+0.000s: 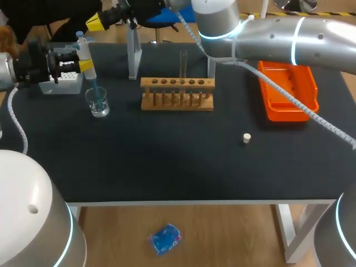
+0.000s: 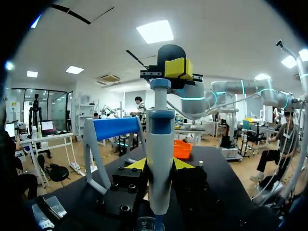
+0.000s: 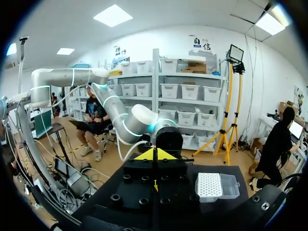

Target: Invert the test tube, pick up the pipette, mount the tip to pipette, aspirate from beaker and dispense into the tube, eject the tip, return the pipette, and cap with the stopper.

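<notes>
My left gripper point(image 1: 84, 65) is shut on the white and blue pipette point(image 1: 83, 49) and holds it upright at the table's left. The pipette's blue tip dips into the small glass beaker point(image 1: 99, 103). In the left wrist view the pipette point(image 2: 160, 139) stands between my yellow fingertips point(image 2: 137, 164), with the beaker point(image 2: 148, 224) under it. My right arm reaches across from the right; its gripper point(image 1: 95, 23) is shut and sits just over the pipette's plunger point(image 2: 160, 83). The test tube point(image 1: 183, 62) stands upright in the wooden rack point(image 1: 177, 94). A small stopper point(image 1: 246, 138) lies on the mat.
A white tip box point(image 1: 60, 84) sits behind the beaker, seen beside my shut right gripper point(image 3: 154, 155) as a tip box point(image 3: 214, 186). The pipette stand point(image 1: 133, 55) rises behind the rack. An orange tray point(image 1: 286, 92) lies at the right.
</notes>
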Action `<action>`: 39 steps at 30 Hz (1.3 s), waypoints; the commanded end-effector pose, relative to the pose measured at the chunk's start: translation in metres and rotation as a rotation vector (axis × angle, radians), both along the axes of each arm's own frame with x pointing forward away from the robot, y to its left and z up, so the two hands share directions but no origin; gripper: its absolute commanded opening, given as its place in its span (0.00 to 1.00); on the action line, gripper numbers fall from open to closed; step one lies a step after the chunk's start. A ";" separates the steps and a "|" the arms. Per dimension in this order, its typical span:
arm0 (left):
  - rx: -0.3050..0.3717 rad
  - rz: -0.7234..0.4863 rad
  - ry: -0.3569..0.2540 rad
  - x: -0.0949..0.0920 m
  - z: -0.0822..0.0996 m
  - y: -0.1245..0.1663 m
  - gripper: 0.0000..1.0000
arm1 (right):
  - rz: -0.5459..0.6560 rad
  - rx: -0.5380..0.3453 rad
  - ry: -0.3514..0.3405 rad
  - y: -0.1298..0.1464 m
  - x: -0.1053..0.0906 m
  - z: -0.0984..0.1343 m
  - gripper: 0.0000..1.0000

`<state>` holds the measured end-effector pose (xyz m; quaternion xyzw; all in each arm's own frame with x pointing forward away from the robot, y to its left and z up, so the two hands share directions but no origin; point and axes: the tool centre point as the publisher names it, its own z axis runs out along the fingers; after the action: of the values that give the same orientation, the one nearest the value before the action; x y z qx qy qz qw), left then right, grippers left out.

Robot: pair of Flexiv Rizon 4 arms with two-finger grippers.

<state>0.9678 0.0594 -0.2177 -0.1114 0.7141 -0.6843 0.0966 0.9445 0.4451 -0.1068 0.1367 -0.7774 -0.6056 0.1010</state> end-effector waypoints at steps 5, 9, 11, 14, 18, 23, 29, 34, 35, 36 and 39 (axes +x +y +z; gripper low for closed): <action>0.001 0.002 -0.002 0.000 0.000 -0.001 0.00 | 0.035 0.055 0.000 0.019 0.014 -0.010 0.00; 0.001 0.002 -0.002 0.000 0.000 -0.001 0.00 | 0.041 0.069 0.004 0.024 0.019 -0.014 0.00; 0.001 0.002 -0.002 0.000 0.000 -0.001 0.00 | 0.043 0.072 0.004 0.025 0.020 -0.015 0.00; 0.001 0.002 -0.002 0.000 0.000 -0.001 0.00 | 0.050 0.078 0.005 0.027 0.022 -0.015 0.00; 0.001 0.002 -0.002 0.000 0.000 -0.001 0.00 | 0.055 0.084 0.008 0.030 0.024 -0.016 0.00; 0.001 0.002 -0.002 0.000 0.000 -0.001 0.00 | 0.061 0.095 0.011 0.032 0.026 -0.014 0.00; 0.001 0.002 -0.002 0.000 0.000 -0.001 0.00 | 0.066 0.097 0.016 0.035 0.029 -0.015 0.00; 0.001 0.002 -0.002 0.000 0.000 -0.001 0.00 | 0.069 0.105 0.022 0.037 0.031 -0.016 0.00; 0.001 0.002 -0.002 0.000 0.000 -0.001 0.00 | 0.070 0.106 0.023 0.038 0.032 -0.016 0.00; 0.001 0.002 -0.002 0.000 0.000 -0.001 0.00 | 0.071 0.107 0.023 0.039 0.033 -0.016 0.00; 0.001 0.002 -0.002 0.000 0.000 -0.001 0.00 | 0.075 0.111 0.027 0.041 0.034 -0.018 0.00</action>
<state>0.9678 0.0594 -0.2177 -0.1114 0.7141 -0.6844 0.0966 0.9717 0.4822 -0.1222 0.1570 -0.7379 -0.6456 0.1188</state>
